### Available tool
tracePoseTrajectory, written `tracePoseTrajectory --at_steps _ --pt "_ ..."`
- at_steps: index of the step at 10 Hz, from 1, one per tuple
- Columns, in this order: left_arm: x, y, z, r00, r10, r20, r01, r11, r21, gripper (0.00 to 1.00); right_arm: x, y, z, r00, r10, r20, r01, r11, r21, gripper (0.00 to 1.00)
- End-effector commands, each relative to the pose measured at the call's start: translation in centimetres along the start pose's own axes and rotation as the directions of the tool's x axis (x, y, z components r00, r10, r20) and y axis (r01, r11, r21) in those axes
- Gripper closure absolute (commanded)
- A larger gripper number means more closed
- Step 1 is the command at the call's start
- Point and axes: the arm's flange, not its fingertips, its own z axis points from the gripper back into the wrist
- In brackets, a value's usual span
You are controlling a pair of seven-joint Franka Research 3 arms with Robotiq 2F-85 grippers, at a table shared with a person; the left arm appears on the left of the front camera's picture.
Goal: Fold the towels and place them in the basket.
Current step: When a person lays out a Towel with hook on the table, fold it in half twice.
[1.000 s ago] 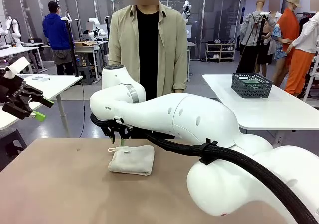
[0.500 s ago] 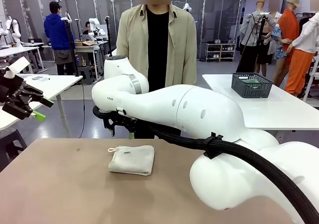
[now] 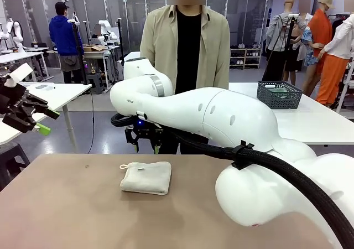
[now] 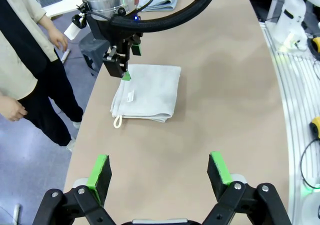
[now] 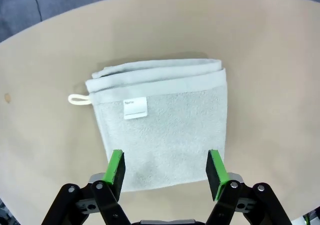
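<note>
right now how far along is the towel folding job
Done: one towel lies folded on the table. In hand: nothing; the right gripper hangs open above the towel's far edge, and the left gripper is open, off to the side. Left: the towel is not yet in the basket, which sits on another table behind.

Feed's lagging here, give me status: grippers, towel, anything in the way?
Left gripper open, empty, off to the side. Right gripper open, above the folded towel, not touching. Basket on the far table. Nothing blocking the towel.

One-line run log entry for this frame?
towel: folded, on table | right end effector: open, above towel | left end effector: open, empty | basket: on far table
</note>
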Motion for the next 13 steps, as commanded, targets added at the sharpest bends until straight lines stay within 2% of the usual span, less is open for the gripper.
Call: tracePoseTrajectory --at_steps 1,2,4,7,10,11,12,13 --pt "0.1 -0.1 0.1 1.0 -0.007 0.003 0.007 1.0 -0.003 0.02 -7.8 -10.7 -3.2 0.997 0.07 0.036 -0.071 0.997 0.032 0.18" --pt "0.1 -0.1 0.1 1.0 -0.007 0.003 0.007 1.0 -0.003 0.02 -8.6 -12.5 -3.0 0.987 0.148 0.055 -0.15 0.988 0.034 0.18" --pt "0.1 -0.1 0.1 1.0 -0.007 0.003 0.007 1.0 -0.003 0.02 -10.4 -15.6 -2.6 0.973 0.223 0.057 -0.224 0.975 0.001 0.18" --pt "0.1 -0.1 0.1 1.0 -0.007 0.003 0.007 1.0 -0.003 0.02 -13.7 -20.5 -4.2 0.972 0.235 -0.029 -0.235 0.971 -0.029 0.18" --pt "0.1 -0.1 0.1 1.0 -0.007 0.003 0.007 1.0 -0.003 0.02 -17.1 -25.1 -5.5 0.957 0.262 -0.125 -0.278 0.952 -0.132 0.18" --pt "0.1 -0.1 0.1 1.0 -0.007 0.003 0.007 1.0 -0.003 0.02 -18.0 -26.8 -5.3 0.963 0.247 -0.113 -0.259 0.959 -0.117 0.18" --pt "0.1 -0.1 0.1 1.0 -0.007 0.003 0.007 1.0 -0.003 0.02 -18.0 -27.7 -4.5 0.965 0.26 0.026 -0.26 0.965 -0.023 0.18" --pt "0.1 -0.1 0.1 1.0 -0.007 0.003 0.007 1.0 -0.003 0.02 -17.1 -28.2 -3.7 0.965 0.209 0.16 -0.221 0.973 0.061 0.18"
